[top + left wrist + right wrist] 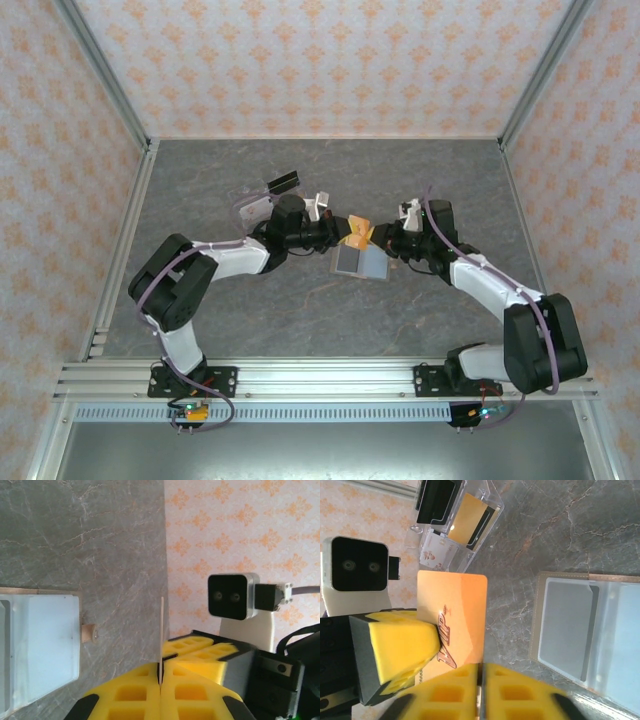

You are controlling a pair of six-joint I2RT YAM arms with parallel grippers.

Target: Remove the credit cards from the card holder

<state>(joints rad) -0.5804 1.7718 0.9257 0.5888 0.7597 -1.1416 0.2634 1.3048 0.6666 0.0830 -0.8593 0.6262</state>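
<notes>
Left pincer point(161, 674) clamps the orange card point(455, 605), which we judge light, stiff and slick, best pinched flat near an edge, beside the card holder point(590, 625) open on the desk point(300, 175); whether the right pincer point(480, 675) grips, we cannot tell.

The yellow-padded left pincer point(344, 229) and right pincer point(376, 236) are meeting at a flat orange card point(359, 229) over the grey marbled counter point(250, 320), while the open blue-grey bifold card holder point(360, 262) is lying flat just beside them
</notes>
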